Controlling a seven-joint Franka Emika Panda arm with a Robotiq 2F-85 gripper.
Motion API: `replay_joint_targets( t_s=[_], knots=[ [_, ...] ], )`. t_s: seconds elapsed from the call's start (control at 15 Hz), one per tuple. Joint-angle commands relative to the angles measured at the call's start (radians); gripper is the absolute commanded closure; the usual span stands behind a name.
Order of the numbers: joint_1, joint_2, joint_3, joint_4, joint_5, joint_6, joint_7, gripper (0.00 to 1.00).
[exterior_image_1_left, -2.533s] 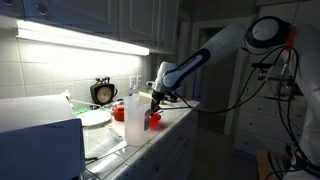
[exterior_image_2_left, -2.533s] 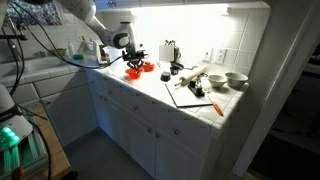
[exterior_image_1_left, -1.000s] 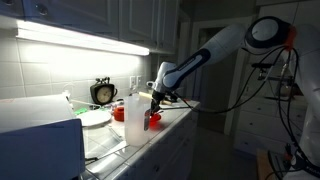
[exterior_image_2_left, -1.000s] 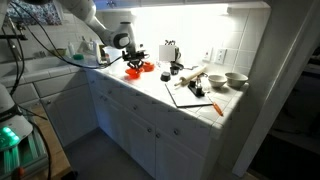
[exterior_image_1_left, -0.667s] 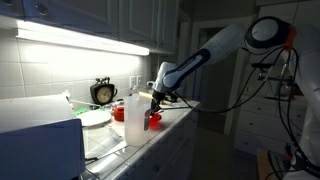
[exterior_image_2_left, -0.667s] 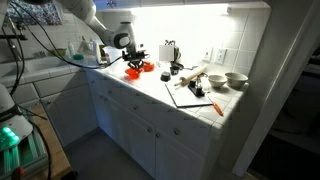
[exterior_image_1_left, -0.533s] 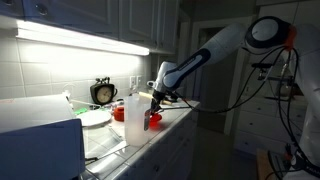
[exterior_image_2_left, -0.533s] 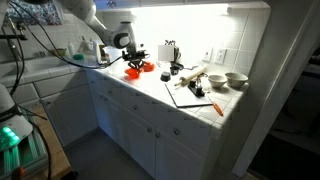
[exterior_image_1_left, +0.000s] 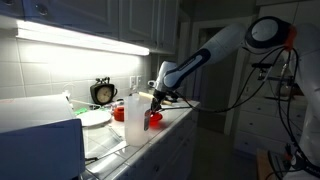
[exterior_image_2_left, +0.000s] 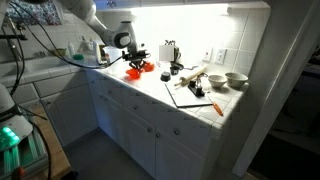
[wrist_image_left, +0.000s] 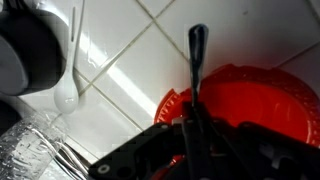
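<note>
Comparing this moment with the seconds before it showed only a small change: the arm and the end effector (exterior_image_1_left: 155, 100) had shifted slightly, while everything around them sat where it had been in both exterior views. This looked like a slow move under way rather than a steady pause.

In the wrist view the end effector (wrist_image_left: 190, 135) was clamped tight on a dark rod (wrist_image_left: 196, 70), a slim black tool or handle with a rounded tip (which of the two was too dark to tell). The rod ran out along the edge of a red dish (wrist_image_left: 262, 100), and its tip lay over the white tiles of the table (wrist_image_left: 130, 50). Whether the tip touched the tiles could not be made out.

The red dish (exterior_image_2_left: 134, 70) rested on the table directly under the end effector (exterior_image_2_left: 135, 58). A white spoon (wrist_image_left: 68, 90) lay on the tiles just beside it. In an exterior view a clear jug (exterior_image_1_left: 134, 118) stood close by, with a clock (exterior_image_1_left: 103, 93) further back against the wall
</note>
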Motion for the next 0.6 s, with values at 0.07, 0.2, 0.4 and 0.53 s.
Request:
replay_joint_targets(
  t_s=[0.07, 0.2, 0.4, 0.53],
  knots=[
    [0.026, -0.005, -0.036, 0.017, -0.035, -0.005, 0.022, 0.98],
    [0.031, -0.005, -0.05, 0.018, -0.048, -0.006, 0.025, 0.98],
    [0.036, -0.005, -0.069, 0.017, -0.066, -0.007, 0.029, 0.98],
    [0.039, -0.004, -0.08, 0.018, -0.078, -0.009, 0.031, 0.98]
  ],
)
